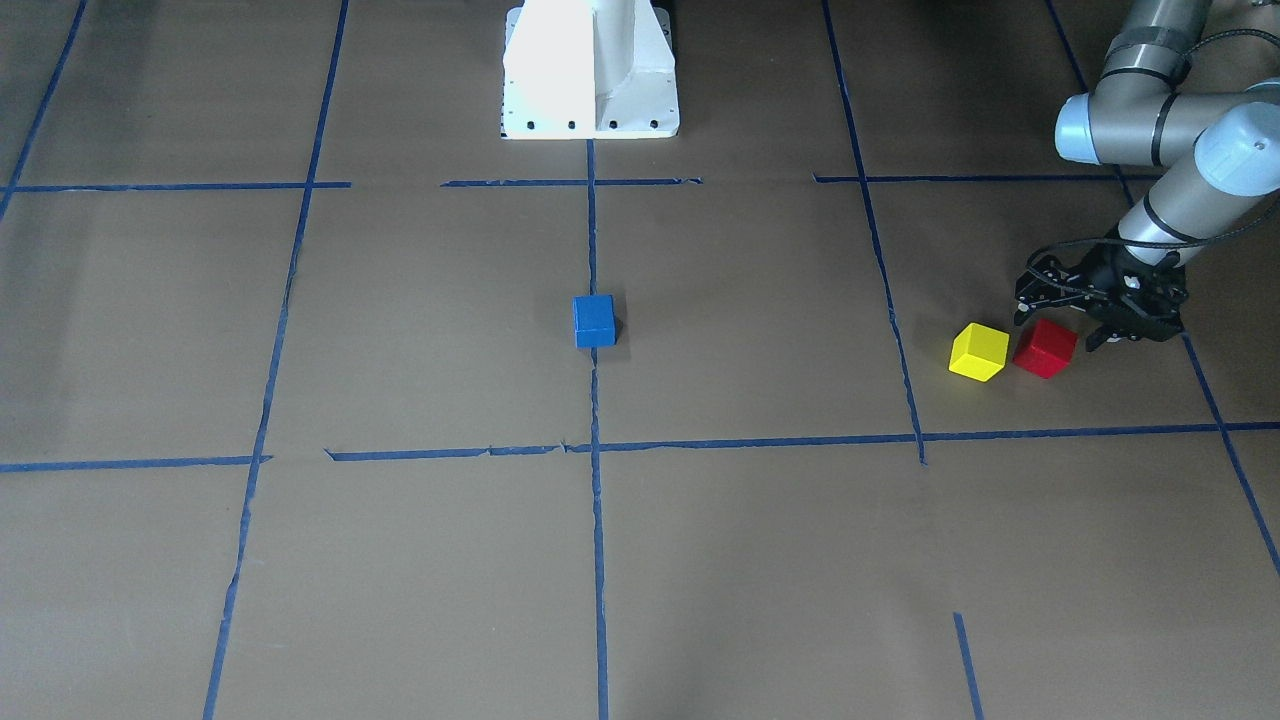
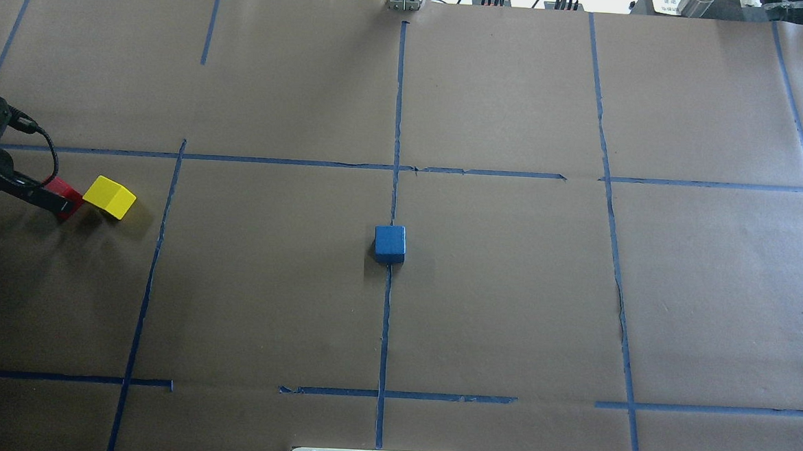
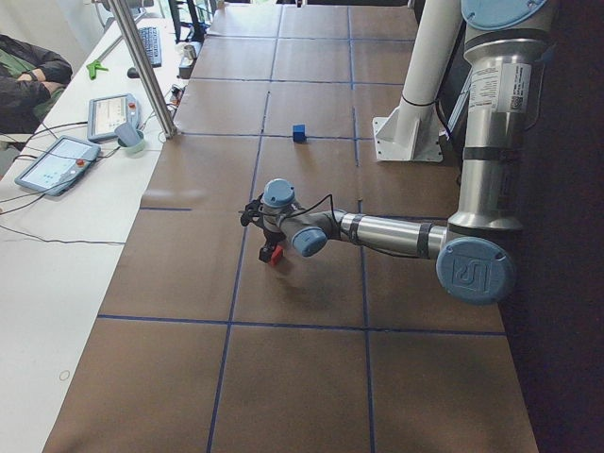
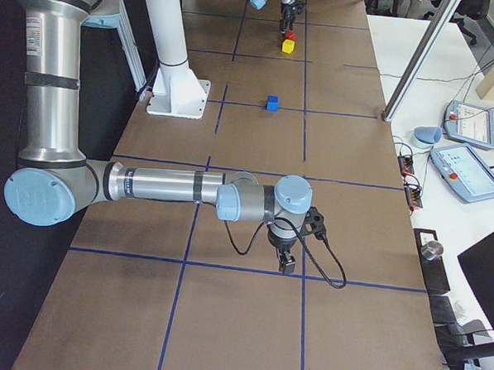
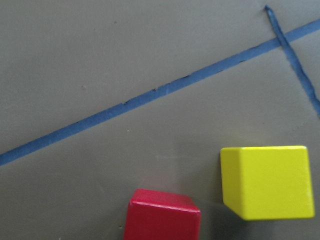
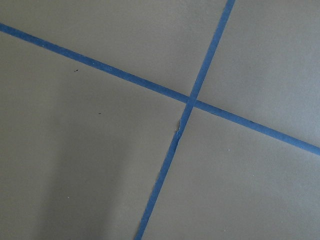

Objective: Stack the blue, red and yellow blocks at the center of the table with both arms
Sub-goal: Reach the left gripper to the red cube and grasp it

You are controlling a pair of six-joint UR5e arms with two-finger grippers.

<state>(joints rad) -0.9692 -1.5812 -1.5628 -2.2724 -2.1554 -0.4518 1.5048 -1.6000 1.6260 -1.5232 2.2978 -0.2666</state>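
The blue block (image 1: 594, 320) sits on the centre tape line, also in the overhead view (image 2: 389, 243). The red block (image 1: 1045, 348) and the yellow block (image 1: 978, 351) sit side by side on the table at my left side. My left gripper (image 1: 1058, 332) is low over the red block (image 2: 65, 187), open, with a finger on each side of it. The left wrist view shows the red block (image 5: 162, 215) at the bottom edge and the yellow block (image 5: 267, 182) to its right. My right gripper (image 4: 286, 266) shows only in the exterior right view; I cannot tell its state.
Brown paper with blue tape lines (image 2: 387, 307) covers the table. The robot's white base (image 1: 590, 70) stands at the table's edge. Tablets and cables (image 3: 90, 132) lie on the side bench beyond the table.
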